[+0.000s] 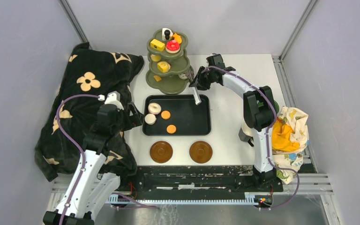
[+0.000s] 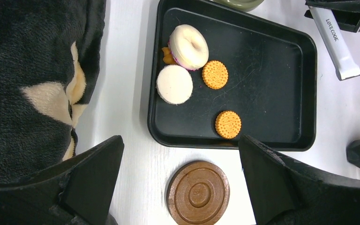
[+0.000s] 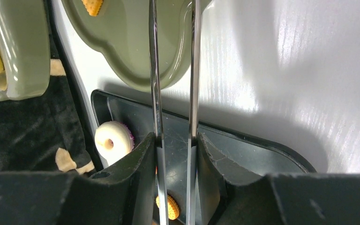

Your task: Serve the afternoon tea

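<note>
The olive-green three-tier stand stands at the back with yellow, red and white pastries on its tiers. My right gripper is shut on the metal tongs. Their blades reach over the stand's lowest tier, and their white handle hangs over the black tray. On the tray lie a white donut, a white round cake and two orange cookies. Two brown saucers sit in front. My left gripper hangs open by the tray's left edge.
A black blanket with cream flowers covers the table's left side. A yellow and white cloth lies at the right edge. A mug is partly hidden behind the right arm. Grey walls close in the back and sides.
</note>
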Action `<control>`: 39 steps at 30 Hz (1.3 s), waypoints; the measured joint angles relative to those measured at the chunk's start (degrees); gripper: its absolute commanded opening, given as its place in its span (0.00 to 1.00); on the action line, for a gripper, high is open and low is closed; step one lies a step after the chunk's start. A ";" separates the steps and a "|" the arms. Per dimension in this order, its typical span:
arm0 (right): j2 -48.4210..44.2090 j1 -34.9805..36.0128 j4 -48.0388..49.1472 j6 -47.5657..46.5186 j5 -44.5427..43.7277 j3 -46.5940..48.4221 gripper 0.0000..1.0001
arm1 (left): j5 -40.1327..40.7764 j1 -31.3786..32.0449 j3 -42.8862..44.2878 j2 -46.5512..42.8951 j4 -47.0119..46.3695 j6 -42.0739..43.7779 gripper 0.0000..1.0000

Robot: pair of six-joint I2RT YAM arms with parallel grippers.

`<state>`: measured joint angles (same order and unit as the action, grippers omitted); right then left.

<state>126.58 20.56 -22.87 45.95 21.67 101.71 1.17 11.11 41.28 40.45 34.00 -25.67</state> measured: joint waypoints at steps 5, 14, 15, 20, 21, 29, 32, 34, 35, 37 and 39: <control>0.92 0.00 0.17 0.94 0.33 0.22 0.24 | 0.04 0.00 0.00 0.00 0.15 0.00 0.99; 0.94 -0.04 1.44 1.31 0.42 -0.09 0.40 | 0.07 0.00 0.00 0.11 0.15 0.00 0.99; 0.94 -0.04 1.49 1.29 0.44 -0.26 0.41 | 0.09 0.00 0.00 0.11 0.15 0.00 0.99; 0.92 -0.04 2.97 1.33 1.03 -2.05 0.45 | 0.04 0.00 0.00 0.59 0.17 0.00 0.99; 0.92 -0.04 3.23 1.33 1.25 -2.54 0.46 | 0.04 0.00 0.00 0.72 0.15 0.00 0.99; 0.87 -0.04 4.02 1.33 1.81 -4.33 0.46 | 0.04 0.00 0.00 0.87 0.15 0.00 0.99; 0.24 -0.04 4.15 1.31 1.81 -5.07 0.47 | 0.04 0.00 0.00 0.79 0.15 0.00 0.99; -0.37 -0.04 4.15 1.27 1.81 -5.46 0.47 | 0.04 0.00 0.00 0.61 0.15 0.00 0.99; -0.81 -0.04 4.15 1.20 1.81 -5.70 0.47 | 0.04 0.00 0.00 0.52 0.15 0.00 0.99; -1.75 -0.04 4.02 1.11 1.81 -6.10 0.47 | 0.04 0.00 0.00 0.37 0.13 0.00 0.99; -3.13 -0.04 3.98 0.87 1.81 -6.54 0.47 | 0.04 0.00 0.00 0.37 0.15 0.00 0.99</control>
<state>123.46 20.51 -18.90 46.83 23.49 95.18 1.21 11.11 41.28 40.82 34.15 -25.67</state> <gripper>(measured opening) 0.472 0.992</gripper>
